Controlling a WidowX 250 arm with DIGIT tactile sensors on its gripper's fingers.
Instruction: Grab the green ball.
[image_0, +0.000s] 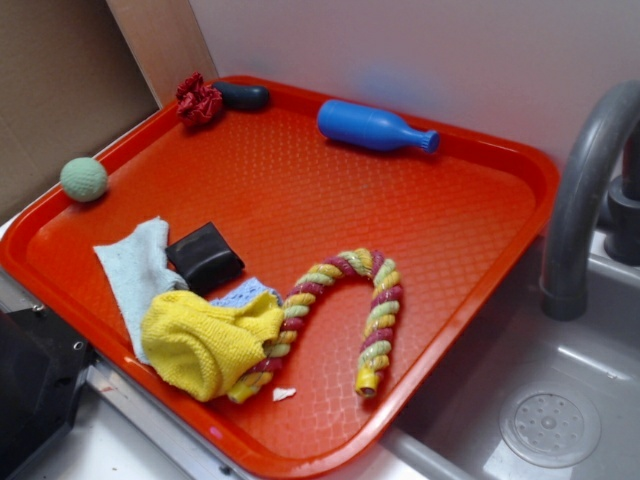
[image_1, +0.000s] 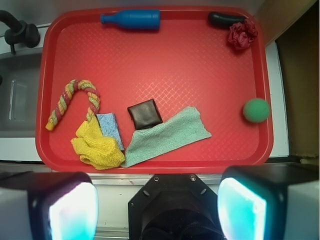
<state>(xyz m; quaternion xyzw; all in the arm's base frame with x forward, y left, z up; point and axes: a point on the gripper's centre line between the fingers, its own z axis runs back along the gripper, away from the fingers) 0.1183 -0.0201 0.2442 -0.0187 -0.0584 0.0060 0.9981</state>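
The green ball (image_0: 83, 179) is a small pale green matte ball resting at the left edge of the red tray (image_0: 470, 260). In the wrist view the green ball (image_1: 256, 110) lies by the tray's (image_1: 150, 55) right rim. My gripper (image_1: 157, 205) hovers high above the tray's near edge, well back from the ball. It is open, its two fingers (image_1: 241, 210) spread wide with nothing between them. The ball sits ahead and to the right of the jaws. The exterior view does not show the gripper's fingers.
On the tray lie a blue bottle (image_1: 131, 19), a red crinkled lump (image_1: 242, 36) beside a black object (image_1: 224, 19), a rope toy (image_1: 75, 100), a yellow cloth (image_1: 97, 146), a blue sponge (image_1: 111, 128), a dark square block (image_1: 144, 113) and a mint cloth (image_1: 167, 136). A faucet (image_0: 585, 190) and sink (image_0: 550, 425) flank the tray.
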